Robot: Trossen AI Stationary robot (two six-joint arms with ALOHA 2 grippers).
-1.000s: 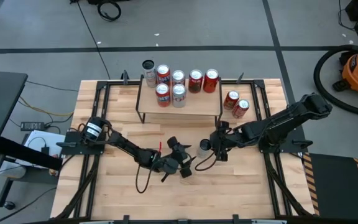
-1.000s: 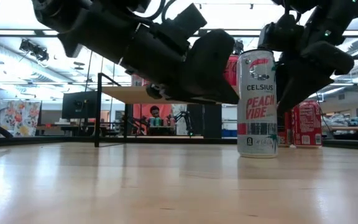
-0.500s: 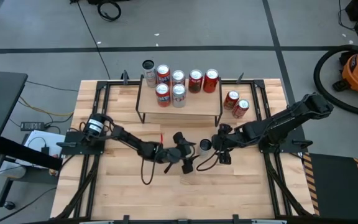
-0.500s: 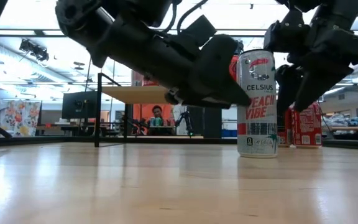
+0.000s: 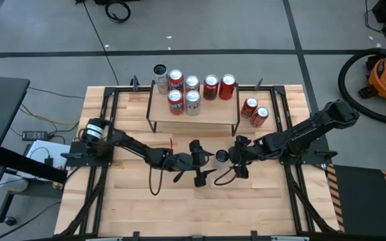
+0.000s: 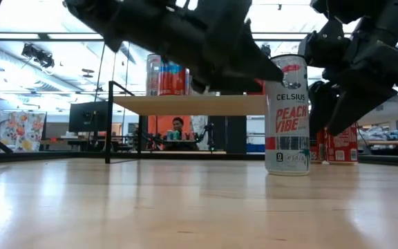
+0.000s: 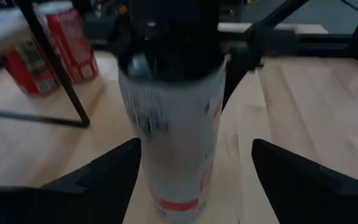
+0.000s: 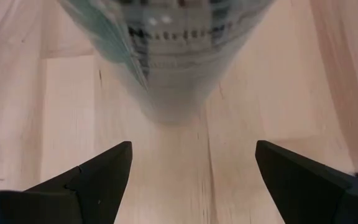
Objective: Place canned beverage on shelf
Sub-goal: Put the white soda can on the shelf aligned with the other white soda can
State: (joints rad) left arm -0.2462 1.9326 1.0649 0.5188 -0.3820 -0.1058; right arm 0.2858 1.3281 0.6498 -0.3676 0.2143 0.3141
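Observation:
A white canned beverage (image 6: 287, 114) with pink lettering stands upright on its base on the wooden table, in front of the shelf (image 5: 200, 119). From the high view it shows as a small round top (image 5: 220, 156). My left gripper (image 5: 208, 164) is open on its left side, and the can (image 7: 173, 124) stands just ahead between the two fingers. My right gripper (image 5: 234, 161) is open on its right side, slanting down, the can (image 8: 166, 56) ahead of its fingertips. Neither touches it. Several cans (image 5: 193, 90) stand on the shelf.
Two red cans (image 5: 254, 112) stand on the table right of the shelf, and one can (image 5: 160, 70) at the shelf's far left corner. The shelf's thin black legs (image 7: 61, 74) stand close behind the grippers. Bare tabletop (image 5: 200, 207) lies toward the near edge.
My left gripper has risen and gone slightly toward the white can, swinging round so that its fingers face the can from the left. The can has stayed upright in place.

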